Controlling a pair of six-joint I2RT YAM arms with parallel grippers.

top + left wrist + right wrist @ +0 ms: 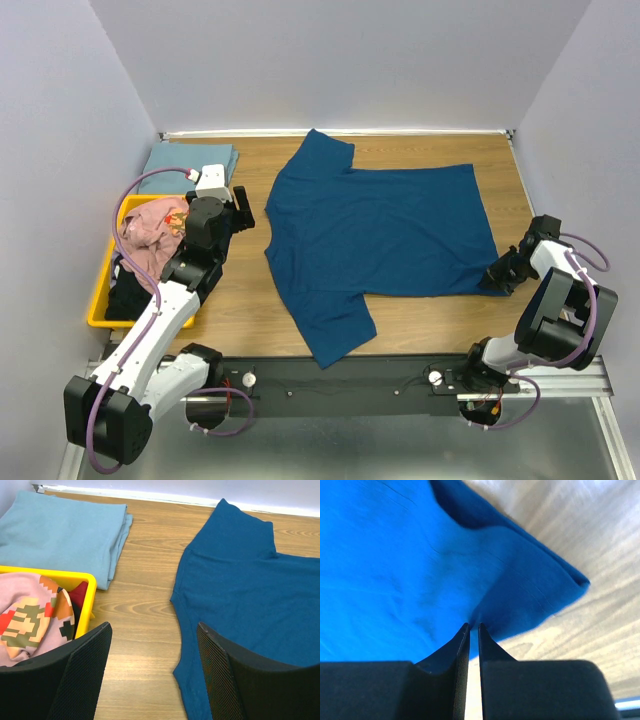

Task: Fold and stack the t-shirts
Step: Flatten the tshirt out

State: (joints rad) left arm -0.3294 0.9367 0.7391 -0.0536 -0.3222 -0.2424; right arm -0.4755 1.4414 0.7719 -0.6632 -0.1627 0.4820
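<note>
A dark blue t-shirt (380, 235) lies spread flat on the wooden table, collar toward the left and hem toward the right. My right gripper (500, 276) is shut on its hem near the front right corner; the right wrist view shows the cloth (420, 555) bunched at the closed fingertips of that gripper (474, 626). My left gripper (240, 210) is open and empty, hovering over bare wood between the bin and the shirt's left edge (250, 590). A pale grey-blue t-shirt (190, 160) lies folded at the back left. A pink printed t-shirt (155, 222) and a black one (125, 295) lie crumpled in the bin.
The yellow plastic bin (98, 305) stands at the left table edge beside my left arm; its rim (86, 602) shows in the left wrist view. Grey walls enclose the table at the back and both sides. A black rail runs along the near edge.
</note>
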